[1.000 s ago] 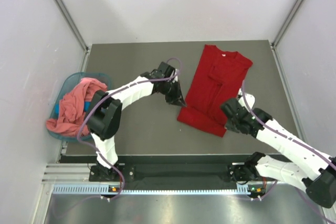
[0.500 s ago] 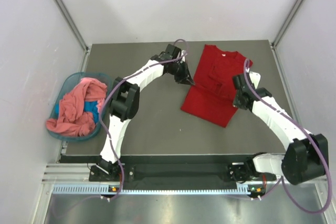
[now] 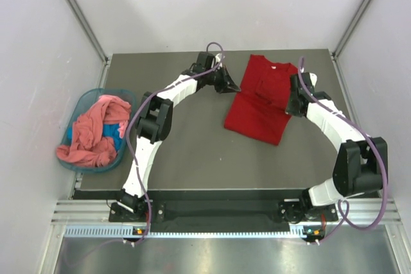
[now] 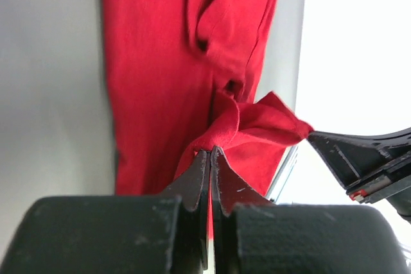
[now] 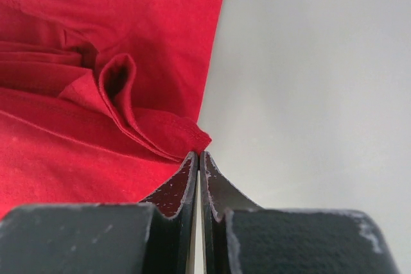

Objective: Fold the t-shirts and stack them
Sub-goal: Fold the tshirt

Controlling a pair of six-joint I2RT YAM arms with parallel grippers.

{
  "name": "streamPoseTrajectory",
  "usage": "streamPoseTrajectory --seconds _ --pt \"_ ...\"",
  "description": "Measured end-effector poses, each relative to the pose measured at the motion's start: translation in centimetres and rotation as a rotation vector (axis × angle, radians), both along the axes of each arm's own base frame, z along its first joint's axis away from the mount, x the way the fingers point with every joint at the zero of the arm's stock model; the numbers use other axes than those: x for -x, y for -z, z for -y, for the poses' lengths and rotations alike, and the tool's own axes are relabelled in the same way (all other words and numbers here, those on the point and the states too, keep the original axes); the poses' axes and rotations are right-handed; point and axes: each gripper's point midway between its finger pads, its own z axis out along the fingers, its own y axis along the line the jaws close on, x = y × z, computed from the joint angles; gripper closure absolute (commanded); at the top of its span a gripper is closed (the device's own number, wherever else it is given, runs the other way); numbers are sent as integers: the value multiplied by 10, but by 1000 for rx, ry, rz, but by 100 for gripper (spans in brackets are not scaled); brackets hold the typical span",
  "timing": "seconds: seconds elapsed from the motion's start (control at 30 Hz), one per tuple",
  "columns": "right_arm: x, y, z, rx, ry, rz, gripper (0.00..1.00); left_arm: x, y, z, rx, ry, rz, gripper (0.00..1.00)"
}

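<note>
1. Left hand [image 4: 210, 152]: fingers pressed together, pinching a raised corner of the red t-shirt [image 3: 260, 104] at that shirt's left edge
2. Right hand [image 5: 198, 155]: likewise pressed together, nipping a folded corner at the red t-shirt's right edge
3. The red t-shirt lies on the worktop [image 3: 180, 152], sleeves tucked in to a narrow strip, collar at its far end; the lengthwise fold looks begun, not finished
4. Well to the left of the red t-shirt, the pink t-shirt [image 3: 90, 134] sits crumpled in the basket [image 3: 85, 96], unfolded
5. Judged progress: under half; the red one needs finishing, the pink one folding and stacking on it
</note>
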Motion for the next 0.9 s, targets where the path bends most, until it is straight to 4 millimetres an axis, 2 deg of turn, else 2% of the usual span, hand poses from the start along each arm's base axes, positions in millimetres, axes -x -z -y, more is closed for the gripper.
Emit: streamPoseTrajectory --seconds 0.23,0.43,0.67,0.73,0.8,0.9 --pt "-17 2 12 0 7 4 100 -20 14 15 86 -5 16 100" --pt "-29 14 20 -4 13 -14 100 -29 31 17 113 -14 9 100" --pt "-39 23 27 -17 20 -22 99 -39 18 20 145 -15 67 99" --pt "-45 22 28 -24 18 -12 97 -41 14 21 153 -14 85 96" --pt "-53 22 28 -30 12 -2 94 -41 13 21 155 -12 96 82" --pt "-62 25 27 -32 0 0 89 -43 14 19 148 -13 108 75"
